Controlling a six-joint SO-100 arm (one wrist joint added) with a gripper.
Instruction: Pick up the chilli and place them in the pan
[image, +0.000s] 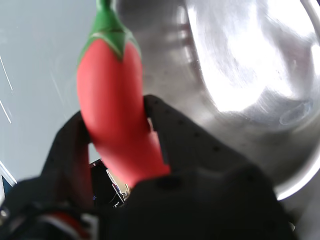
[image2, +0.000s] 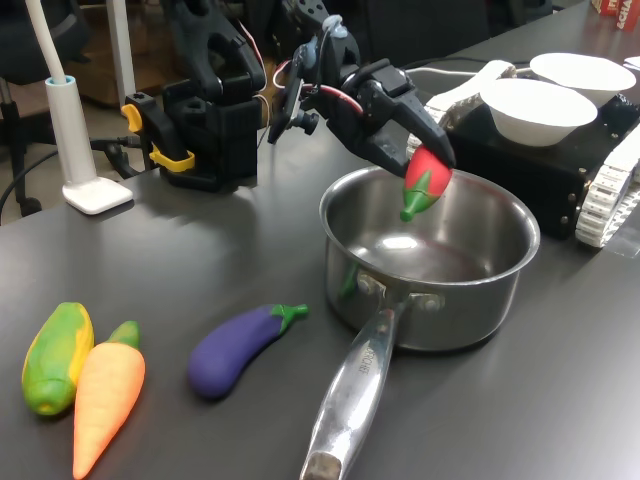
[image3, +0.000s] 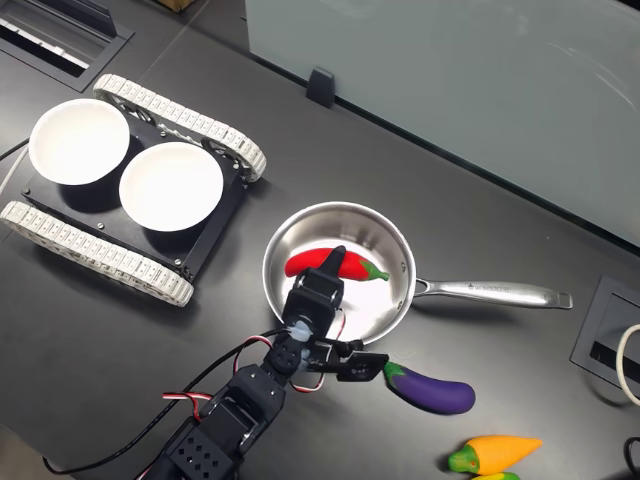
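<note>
Gripping chilli (image2: 427, 180) near tail end, fingers (image: 67, 145) opening on both sides, stem end hanging over pan (image2: 500, 290).

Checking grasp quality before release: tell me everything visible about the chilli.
The chilli is a glossy red toy pepper with a green stem cap, looking like smooth plastic or rubber. The gripper is opening around its red body, the black fingers near the tail end. In the first exterior view it hangs stem-down above the steel pan's open mouth, apparently clear of the rim. Only the fingers touch it.
</note>
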